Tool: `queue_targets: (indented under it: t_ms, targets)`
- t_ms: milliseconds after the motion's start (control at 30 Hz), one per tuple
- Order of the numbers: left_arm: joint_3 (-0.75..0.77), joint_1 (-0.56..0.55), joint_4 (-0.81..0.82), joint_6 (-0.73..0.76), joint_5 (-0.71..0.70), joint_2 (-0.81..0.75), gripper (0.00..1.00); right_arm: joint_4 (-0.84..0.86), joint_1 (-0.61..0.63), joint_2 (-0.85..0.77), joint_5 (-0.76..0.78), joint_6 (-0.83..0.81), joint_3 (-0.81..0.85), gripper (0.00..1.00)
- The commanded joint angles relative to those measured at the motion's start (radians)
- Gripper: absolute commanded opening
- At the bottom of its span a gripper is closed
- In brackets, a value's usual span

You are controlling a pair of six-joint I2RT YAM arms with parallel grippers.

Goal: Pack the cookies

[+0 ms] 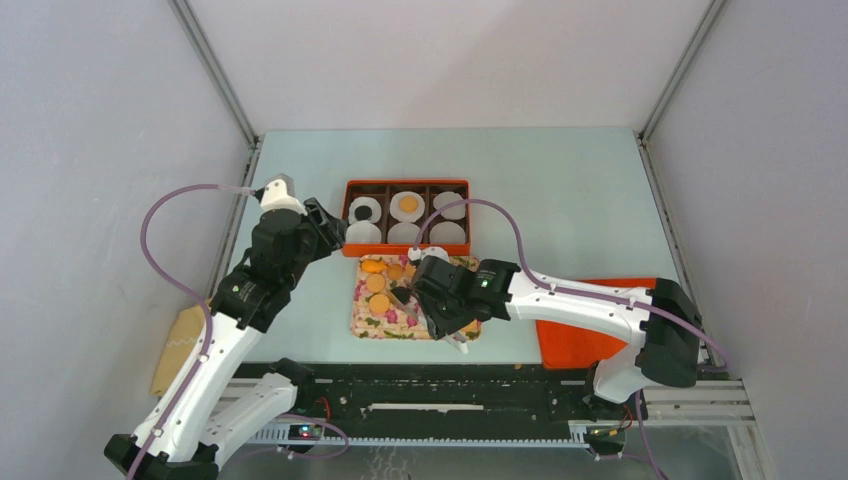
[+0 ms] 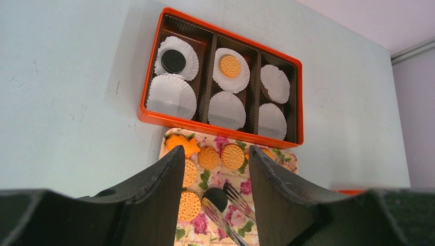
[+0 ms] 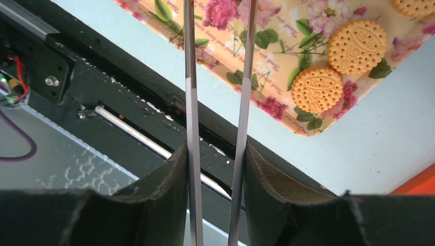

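Note:
Golden-orange cookies (image 1: 378,283) lie on a floral tray (image 1: 400,325); they also show in the left wrist view (image 2: 232,156) and the right wrist view (image 3: 357,46). An orange box (image 1: 406,186) holds white paper cups, one with a black cookie (image 2: 173,61) and one with an orange cookie (image 2: 230,65). My right gripper (image 1: 440,300) (image 3: 214,151) is shut on metal tongs (image 3: 190,102). The tong tips (image 2: 225,212) straddle a black cookie (image 2: 215,197) on the tray. My left gripper (image 1: 325,225) (image 2: 215,154) is open and empty, above the table left of the box.
An orange lid (image 1: 580,340) lies at the right under the right arm. A brown flat object (image 1: 178,345) sits off the table's left edge. The black rail (image 3: 128,107) runs along the near edge, close to the tray.

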Motion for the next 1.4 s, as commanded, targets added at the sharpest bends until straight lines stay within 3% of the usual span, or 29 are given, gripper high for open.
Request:
queue_targets:
  t_ms: [0,133,367,567,933,1333,1367]
  targets:
    - [-0.010,0.008,0.014,-0.003,0.016,-0.017,0.54,-0.020,-0.016,-0.084,0.010,0.005,0.029,0.07]
    - [-0.013,0.008,0.019,-0.006,0.026,-0.018,0.54,-0.056,-0.022,-0.082,0.055,-0.016,0.065,0.00]
    - [-0.001,0.008,0.018,0.001,0.023,-0.016,0.54,-0.106,-0.032,-0.083,0.153,-0.052,0.163,0.00]
    - [0.016,0.008,0.029,0.005,0.029,0.012,0.54,-0.140,-0.173,-0.059,0.187,-0.127,0.310,0.00]
    - [0.017,0.008,0.039,0.029,0.005,0.050,0.53,-0.080,-0.437,0.220,0.128,-0.275,0.486,0.00]
    - [0.019,0.015,0.041,0.045,-0.009,0.074,0.54,-0.058,-0.519,0.361,0.129,-0.307,0.541,0.00]
    - [0.018,0.015,0.042,0.045,-0.007,0.078,0.54,-0.059,-0.519,0.364,0.133,-0.307,0.540,0.05]
